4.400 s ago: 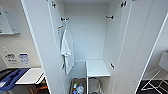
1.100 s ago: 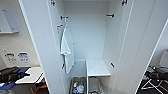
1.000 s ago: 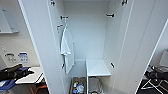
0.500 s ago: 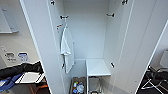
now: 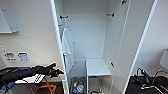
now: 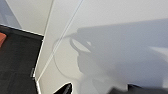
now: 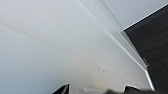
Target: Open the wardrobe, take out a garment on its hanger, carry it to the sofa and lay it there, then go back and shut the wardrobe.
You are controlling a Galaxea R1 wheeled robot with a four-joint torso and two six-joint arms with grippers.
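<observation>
Head view: the wardrobe (image 5: 100, 37) stands with both doors swung wide; a white T-shirt (image 5: 68, 47) hangs at its left side to the left of a low white shelf (image 5: 97, 67). The left gripper (image 5: 55, 71) sits low by the left door; its finger spacing cannot be determined.

Left wrist view: white door panel (image 6: 112, 37), dark floor (image 6: 15, 62).

Right wrist view: white panel (image 7: 50, 50); right gripper state cannot be determined.
</observation>
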